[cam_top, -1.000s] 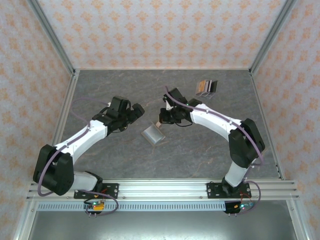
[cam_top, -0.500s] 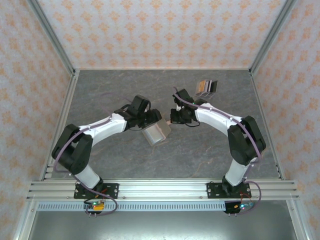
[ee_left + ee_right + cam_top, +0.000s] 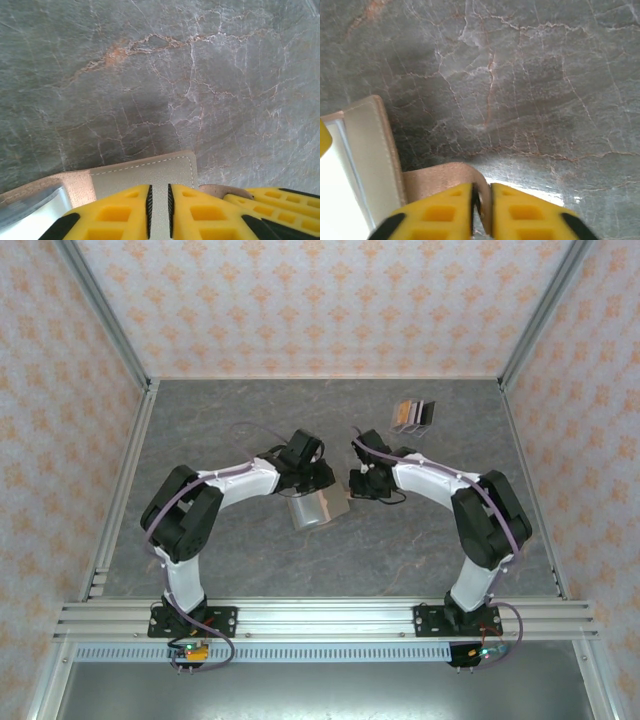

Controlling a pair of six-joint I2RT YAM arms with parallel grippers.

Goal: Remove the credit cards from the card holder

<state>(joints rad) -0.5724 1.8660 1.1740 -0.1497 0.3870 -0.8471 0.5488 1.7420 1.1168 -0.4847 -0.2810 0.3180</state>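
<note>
Looking down on a big grey marble-patterned worktop (image 3: 250, 560), boxed in by cream walls with orange flower shapes (image 3: 300, 310) and silver metal rails.

Watching two white-and-black robot arms bending in over the middle of the worktop, the left arm (image 3: 235, 483) from the left side and the right arm (image 3: 440, 480) from the right side, with their tips near each other.

Finding the flat square tan-khaki card holder (image 3: 318, 510) lying in the middle of the worktop, between the two arm tips. Seeing, in the wrist views, its khaki cover with a line of white stitches, a tan border, and a pale shiny panel just beside that.

Reaching with the left end effector (image 3: 316, 483) to the far edge of the card holder. Holding its yellow fingers (image 3: 120, 215) very close together, with just a thin gap, right over the khaki cover. Not being able to tell if pressing down on the cover or just hanging above it.

Reaching with the right end effector (image 3: 358, 483) to the right side of the card holder. Easing its yellow fingers (image 3: 530, 215) slightly apart around the small rounded tan tab (image 3: 445, 180), with the tab curving from the card holder's edge into the gap.

Spotting a small bunch of thin brown, orange and dark cards (image 3: 412, 416) side by side near the far right corner of the worktop, well apart from the card holder.
</note>
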